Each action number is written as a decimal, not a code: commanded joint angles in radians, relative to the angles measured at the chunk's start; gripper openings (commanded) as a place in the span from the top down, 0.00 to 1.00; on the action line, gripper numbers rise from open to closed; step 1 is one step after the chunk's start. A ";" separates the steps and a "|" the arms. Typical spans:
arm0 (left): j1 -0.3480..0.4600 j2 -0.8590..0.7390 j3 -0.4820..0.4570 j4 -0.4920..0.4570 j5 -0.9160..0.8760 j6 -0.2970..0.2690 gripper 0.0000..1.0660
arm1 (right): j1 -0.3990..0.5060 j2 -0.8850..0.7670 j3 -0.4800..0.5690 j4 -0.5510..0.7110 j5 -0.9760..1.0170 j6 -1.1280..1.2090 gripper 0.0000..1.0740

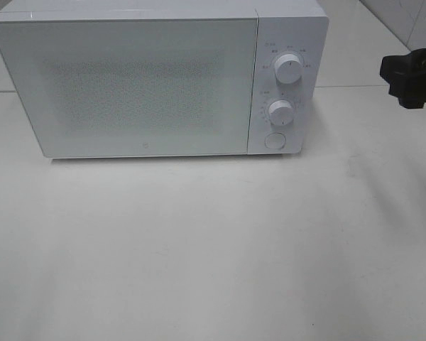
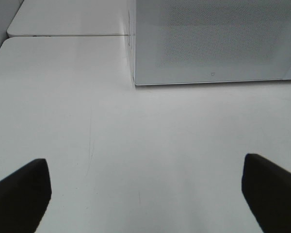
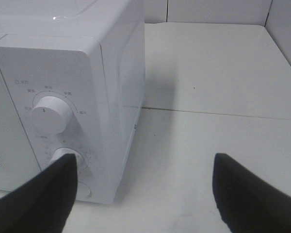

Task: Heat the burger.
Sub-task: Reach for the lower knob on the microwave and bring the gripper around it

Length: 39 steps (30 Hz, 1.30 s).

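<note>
**Task status**

1. Burger location: the burger is not visible in any view. No part of it lies on the bench (image 1: 213, 249). The microwave (image 1: 149, 14) stands at 12 o'clock on the bench with its door (image 1: 128, 85) fully closed. The door panel is frosted and dotted, so the cavity cannot be inspected. Judgement: the burger is probably inside, which would make loading and door closing complete. This cannot be confirmed.

2. Controls: the upper dial (image 1: 288, 71), the lower dial (image 1: 280, 111) and the round button (image 1: 275, 140) sit in a column on the panel at 3 o'clock of the door. The dial markings are too small to read, so whether a time is set cannot be told. No light shows through the door.

3. Right hand (image 3: 143, 160): released, fingers spread wide, holding nothing. It hovers at 3 o'clock of the control panel, apart from it, facing the dials.

4. Left hand (image 2: 144, 160): released, fingers spread wide, holding nothing. It sits low over the bench at 6 o'clock of the door.

5. Remaining, as a judgement: set the dials with the right hand to start heating.
</note>
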 commanded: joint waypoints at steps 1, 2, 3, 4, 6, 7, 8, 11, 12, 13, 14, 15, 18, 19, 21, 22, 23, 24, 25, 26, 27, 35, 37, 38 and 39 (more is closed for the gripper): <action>0.003 -0.022 0.001 -0.004 -0.003 0.001 0.06 | -0.004 0.071 0.030 0.103 -0.159 -0.108 0.31; 0.003 -0.022 0.001 -0.004 -0.003 0.001 0.06 | -0.004 0.071 0.030 0.103 -0.159 -0.108 0.31; 0.003 -0.022 0.001 -0.004 -0.003 0.001 0.06 | -0.001 0.088 0.040 0.126 -0.197 -0.131 0.31; 0.003 -0.022 0.001 -0.004 -0.003 0.001 0.06 | 0.024 0.116 0.059 0.188 -0.264 -0.178 0.31; 0.003 -0.022 0.001 -0.004 -0.003 0.001 0.06 | 0.044 0.128 0.066 0.215 -0.290 -0.201 0.31; 0.003 -0.022 0.001 -0.004 -0.003 0.001 0.06 | 0.093 0.159 0.078 0.285 -0.340 -0.251 0.31; 0.003 -0.022 0.001 -0.004 -0.003 0.001 0.06 | 0.093 0.159 0.078 0.285 -0.340 -0.251 0.31; 0.003 -0.022 0.001 -0.004 -0.003 0.001 0.06 | 0.165 0.207 0.083 0.387 -0.398 -0.306 0.31; 0.003 -0.022 0.001 -0.004 -0.003 0.001 0.06 | 0.194 0.226 0.084 0.423 -0.421 -0.323 0.31; 0.003 -0.022 0.001 -0.004 -0.003 0.001 0.06 | 0.222 0.243 0.084 0.460 -0.443 -0.339 0.31; 0.003 -0.022 0.001 -0.004 -0.003 0.001 0.06 | 0.222 0.243 0.084 0.460 -0.443 -0.339 0.31; 0.003 -0.022 0.001 -0.004 -0.003 0.001 0.06 | 0.277 0.271 0.084 0.524 -0.483 -0.364 0.31; 0.003 -0.022 0.001 -0.004 -0.003 0.001 0.06 | 0.349 0.314 0.084 0.607 -0.544 -0.386 0.31; 0.003 -0.022 0.001 -0.004 -0.003 0.001 0.06 | 0.349 0.314 0.084 0.607 -0.544 -0.386 0.31; 0.003 -0.022 0.001 -0.004 -0.003 0.001 0.06 | 0.439 0.354 0.084 0.713 -0.616 -0.389 0.31; 0.003 -0.022 0.001 -0.004 -0.003 0.001 0.06 | 0.439 0.354 0.084 0.713 -0.616 -0.389 0.31; 0.003 -0.022 0.001 -0.004 -0.003 0.001 0.06 | 0.469 0.364 0.084 0.744 -0.634 -0.389 0.31; 0.003 -0.022 0.001 -0.004 -0.003 0.001 0.06 | 0.514 0.379 0.084 0.803 -0.670 -0.392 0.31; 0.003 -0.022 0.001 -0.004 -0.003 0.001 0.06 | 0.514 0.379 0.084 0.803 -0.670 -0.392 0.31; 0.003 -0.022 0.001 -0.004 -0.003 0.001 0.06 | 0.534 0.389 0.082 0.830 -0.687 -0.394 0.31; 0.003 -0.022 0.001 -0.004 -0.003 0.001 0.06 | 0.581 0.409 0.071 0.897 -0.703 -0.417 0.31; 0.003 -0.022 0.001 -0.004 -0.003 0.001 0.06 | 0.671 0.503 0.006 0.961 -0.735 -0.443 0.31; 0.003 -0.022 0.001 -0.004 -0.003 0.001 0.06 | 0.671 0.512 0.000 0.961 -0.734 -0.434 0.31; 0.003 -0.022 0.001 -0.004 -0.003 0.001 0.06 | 0.671 0.527 -0.006 0.961 -0.746 -0.416 0.31; 0.003 -0.022 0.001 -0.004 -0.003 0.001 0.06 | 0.670 0.535 -0.006 0.961 -0.758 -0.406 0.31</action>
